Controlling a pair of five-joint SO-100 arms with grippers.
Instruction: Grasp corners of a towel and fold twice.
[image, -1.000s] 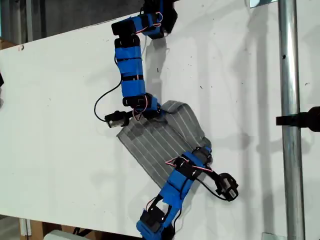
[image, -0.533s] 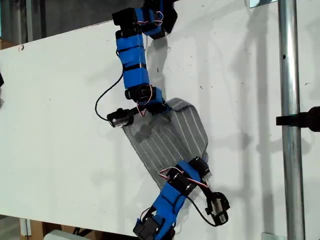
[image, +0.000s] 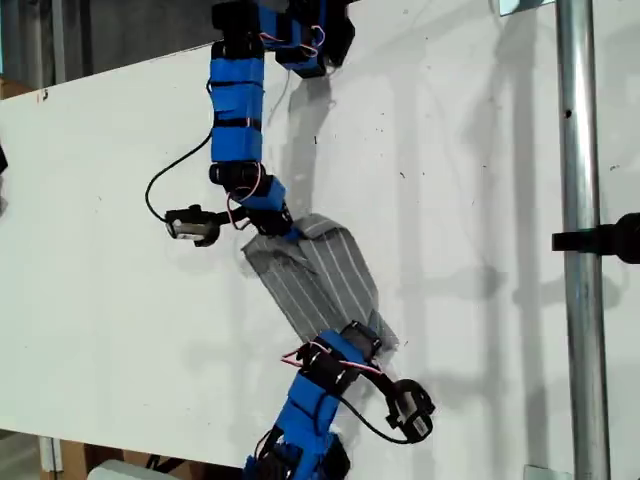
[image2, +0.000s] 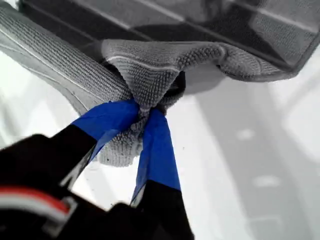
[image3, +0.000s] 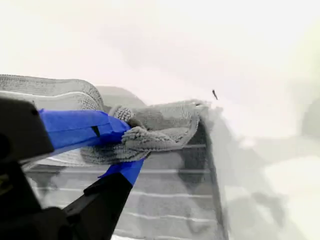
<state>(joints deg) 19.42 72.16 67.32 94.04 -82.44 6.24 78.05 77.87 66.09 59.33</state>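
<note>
Counting: one towel, two blue arms, two claws, one metal pole, one black clamp on that pole.
Surface: a white board with a few dark specks, filling most of the exterior view. A dark gap shows beyond its edge at that view's top left.
Room: the upright pole crosses the exterior view's right side, and little else of the room can be seen.
Arms: one arm reaches in from the surface's edge at the exterior view's top. The other comes from the edge at that view's bottom. The wrist views do not tell me which is first and which is second.
Towel place: about mid-surface, nearer the edge at the exterior view's bottom, stretched between the two arm tips.
Towel axis: a narrow grey band running on a diagonal from the exterior view's upper left to its lower right. Its pale stripes follow the same line, and one long side is doubled over.
My first claw: blue-taped tips pressed together on a bunched corner of the towel.
My second claw: tips pinching another gathered corner, with striped cloth lying beneath it.
</note>
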